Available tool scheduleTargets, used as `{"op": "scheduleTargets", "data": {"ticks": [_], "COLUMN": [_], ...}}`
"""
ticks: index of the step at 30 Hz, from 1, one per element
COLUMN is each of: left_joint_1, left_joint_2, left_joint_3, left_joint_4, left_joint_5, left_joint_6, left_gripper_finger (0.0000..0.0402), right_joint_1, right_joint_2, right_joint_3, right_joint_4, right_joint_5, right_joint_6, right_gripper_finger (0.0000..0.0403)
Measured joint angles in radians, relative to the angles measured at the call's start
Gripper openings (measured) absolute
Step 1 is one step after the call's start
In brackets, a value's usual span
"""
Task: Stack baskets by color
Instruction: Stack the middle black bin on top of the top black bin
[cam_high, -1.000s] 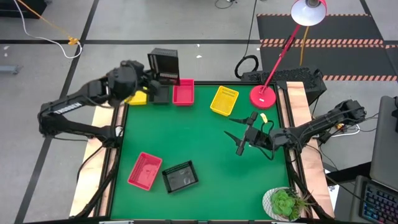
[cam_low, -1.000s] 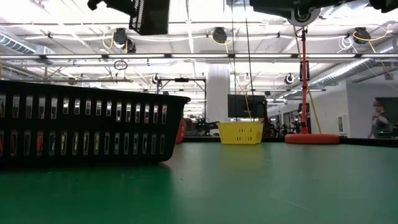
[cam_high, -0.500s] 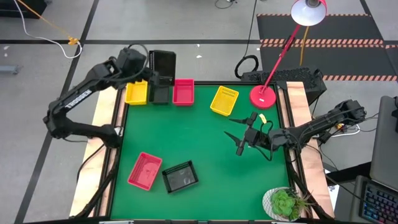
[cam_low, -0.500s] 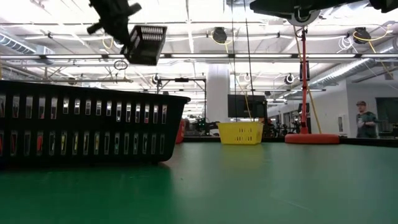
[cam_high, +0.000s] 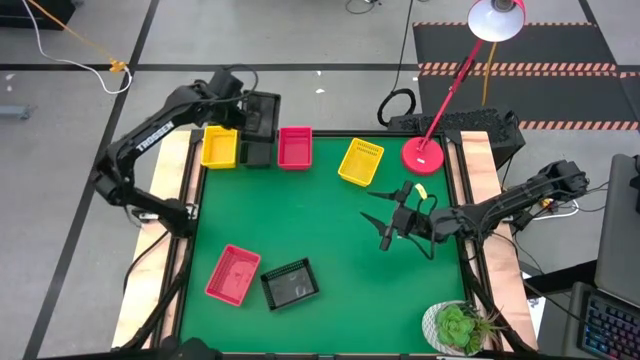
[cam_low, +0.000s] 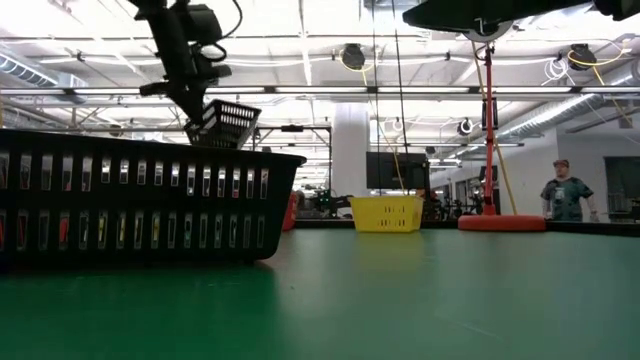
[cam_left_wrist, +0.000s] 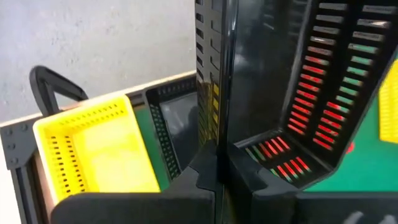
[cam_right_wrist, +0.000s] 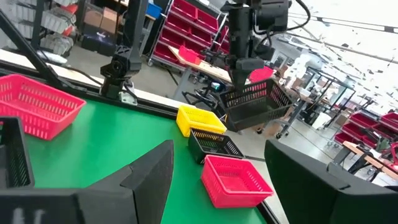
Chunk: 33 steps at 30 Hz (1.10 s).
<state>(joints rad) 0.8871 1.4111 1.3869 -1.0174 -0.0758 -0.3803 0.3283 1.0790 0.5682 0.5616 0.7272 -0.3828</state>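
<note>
My left gripper (cam_high: 245, 104) is at the far left, shut on a black basket (cam_high: 264, 112) that it holds tilted in the air. Below it, another black basket (cam_high: 258, 153) rests on the green table between a yellow basket (cam_high: 220, 147) and a pink basket (cam_high: 294, 147). A second yellow basket (cam_high: 361, 161) sits farther right. A pink basket (cam_high: 233, 274) and a black basket (cam_high: 290, 283) lie near the front left. My right gripper (cam_high: 378, 218) hangs open and empty over the table's right half. My left gripper pinches one side wall (cam_left_wrist: 214, 140) of the black basket at its rim, one finger inside the basket and one outside. The fingers slant down from the far left. The basket (cam_right_wrist: 255, 102) hangs tilted, clear of the table, above the resting black basket (cam_right_wrist: 214, 144).
A red lamp base (cam_high: 423, 154) stands at the far right corner and a potted plant (cam_high: 458, 326) at the near right corner. The green middle of the table (cam_high: 330, 220) is bare. A person (cam_low: 565, 197) stands in the room behind.
My left gripper has moved away toward the far edge of the table and gone down, turning as it went. The held black basket has come down with it and now hangs tilted close above the black basket on the table.
</note>
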Motion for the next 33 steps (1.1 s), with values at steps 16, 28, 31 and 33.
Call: {"op": "scheduleTargets", "data": {"ticks": [16,28,31,33], "left_joint_1": [0.016,0.036,0.036,0.042], "left_joint_2": [0.110,0.159,0.156,0.157], "left_joint_3": [-0.026,-0.080,-0.080,-0.080], "left_joint_4": [-0.125,-0.120,-0.087,-0.085], "left_joint_5": [-0.030,-0.021,-0.020,-0.019], "left_joint_6": [-0.042,-0.056,-0.070,-0.077], "left_gripper_finger": [0.0009,0.0007,0.0008,0.0012], "right_joint_1": [0.000,0.001,0.001,0.001], "right_joint_2": [0.000,0.000,0.000,0.000], "right_joint_3": [0.000,0.000,0.000,0.000], "right_joint_4": [-0.037,-0.036,-0.036,-0.036], "right_joint_5": [0.000,0.000,0.000,0.000], "right_joint_6": [0.013,0.023,0.023,0.023], "right_gripper_finger": [0.0247,0.0247,0.0247,0.0247]}}
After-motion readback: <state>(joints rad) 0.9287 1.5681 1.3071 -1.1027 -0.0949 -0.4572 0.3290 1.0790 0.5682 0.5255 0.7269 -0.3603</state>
